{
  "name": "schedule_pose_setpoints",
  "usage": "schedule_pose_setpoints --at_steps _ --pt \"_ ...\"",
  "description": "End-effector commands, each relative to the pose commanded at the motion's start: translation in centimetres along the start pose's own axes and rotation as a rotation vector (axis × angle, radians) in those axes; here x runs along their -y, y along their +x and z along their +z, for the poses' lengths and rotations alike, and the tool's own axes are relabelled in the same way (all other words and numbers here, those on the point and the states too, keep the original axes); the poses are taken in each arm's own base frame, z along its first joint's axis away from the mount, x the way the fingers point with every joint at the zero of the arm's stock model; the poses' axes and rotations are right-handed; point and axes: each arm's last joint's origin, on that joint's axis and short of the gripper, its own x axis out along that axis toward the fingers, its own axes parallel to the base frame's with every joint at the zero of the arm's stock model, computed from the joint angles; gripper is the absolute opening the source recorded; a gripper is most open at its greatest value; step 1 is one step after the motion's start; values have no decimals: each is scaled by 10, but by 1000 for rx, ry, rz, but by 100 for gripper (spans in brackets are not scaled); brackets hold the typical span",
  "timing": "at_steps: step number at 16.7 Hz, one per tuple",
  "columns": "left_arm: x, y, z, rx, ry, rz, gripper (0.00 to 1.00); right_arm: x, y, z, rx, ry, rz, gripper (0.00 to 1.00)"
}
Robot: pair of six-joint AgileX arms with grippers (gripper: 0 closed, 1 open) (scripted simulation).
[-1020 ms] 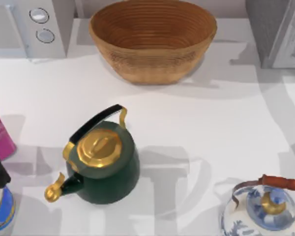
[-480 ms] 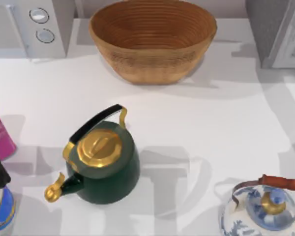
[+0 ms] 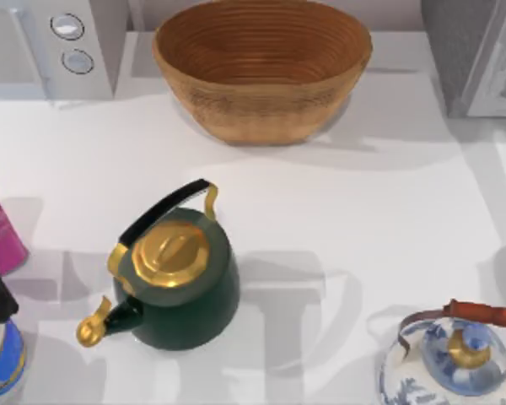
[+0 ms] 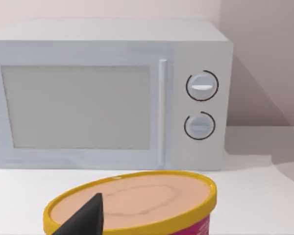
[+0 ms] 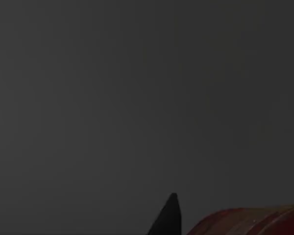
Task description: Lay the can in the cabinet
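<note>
The right wrist view is dark, so where the can lies cannot be told, nor whether the right gripper is open or closed.

The cabinet stands at the table's far right corner, a boxy unit with a flat grey side and a white framed-panel door angled toward the right edge. Left of it, at the middle of the far edge, sits a woven basket, an oval bowl of tan ribbed coils. At the far left corner is a pale microwave with two round dials; the left wrist view shows its smooth rectangular front, grey window panel and slim vertical handle.

The table is plain matte white. Left of its centre stands a glossy dark green kettle with a gold lid, a gold spout pointing to the near left, and an arched black handle on gold brackets. At the near right corner is a white porcelain kettle painted in blue, with a gold knob and a reddish-brown handle.

By the left edge stands a pink tub, cylindrical, with a yellow rim and a peach-coloured lid. The left gripper, dark and pointed, hangs just over that lid, facing the microwave; whether it is open or closed cannot be told.
</note>
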Motion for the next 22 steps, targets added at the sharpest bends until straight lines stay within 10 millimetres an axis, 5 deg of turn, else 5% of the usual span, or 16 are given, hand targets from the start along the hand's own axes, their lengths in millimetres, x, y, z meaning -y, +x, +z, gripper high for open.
schedule_pose_setpoints --at_steps 5,11,22 --pt "0 0 0 0 0 0 100 -10 34 -11 -7 9 59 0" --pt "0 0 0 0 0 0 100 -11 39 -14 -14 11 67 0" --pt "0 0 0 0 0 0 100 -11 39 -14 -14 11 67 83"
